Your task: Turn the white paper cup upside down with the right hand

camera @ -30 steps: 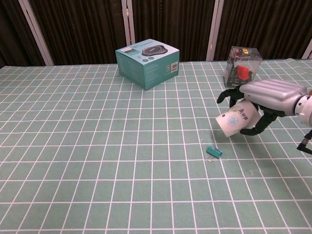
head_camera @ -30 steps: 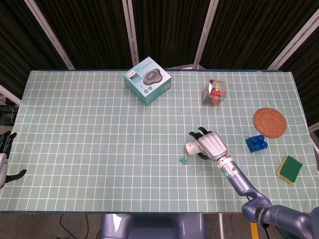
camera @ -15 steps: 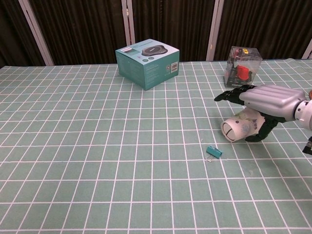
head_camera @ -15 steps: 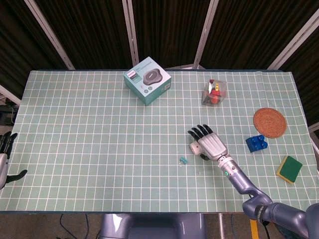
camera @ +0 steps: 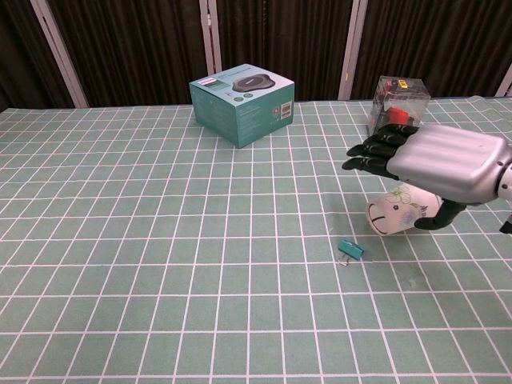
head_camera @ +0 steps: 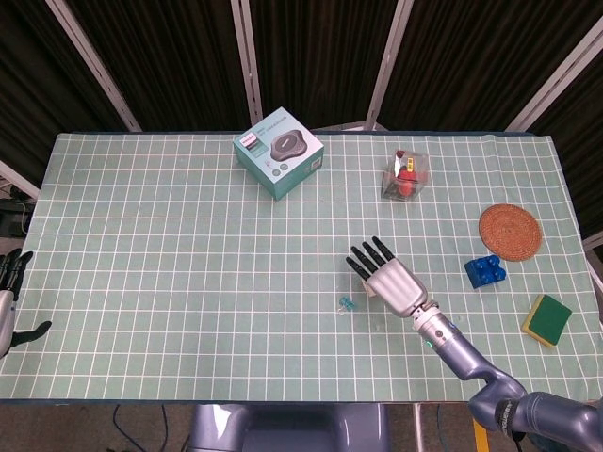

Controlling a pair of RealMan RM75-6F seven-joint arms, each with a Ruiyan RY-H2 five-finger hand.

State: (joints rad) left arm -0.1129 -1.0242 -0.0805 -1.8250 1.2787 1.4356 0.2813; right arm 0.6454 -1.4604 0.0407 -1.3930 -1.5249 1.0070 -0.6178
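The white paper cup [camera: 394,216] lies on its side on the green checked cloth, one round end facing left. My right hand [camera: 436,164] hovers just above it, palm down, with its fingers stretched out to the left and holding nothing. Its thumb [camera: 448,220] curls down beside the cup's right end. In the head view the right hand [head_camera: 387,280] covers nearly all of the cup. My left hand [head_camera: 9,297] sits off the table's left edge, fingers apart and empty.
A small teal clip [camera: 350,250] lies just left of the cup. A teal box [head_camera: 279,151] and a clear box with a red toy [head_camera: 405,175] stand at the back. A woven coaster [head_camera: 510,232], blue bricks [head_camera: 484,272] and a sponge [head_camera: 546,320] lie to the right.
My right hand held the cup tilted in its curled fingers. It has let go, straightened its fingers and risen; the cup now lies on its side on the cloth.
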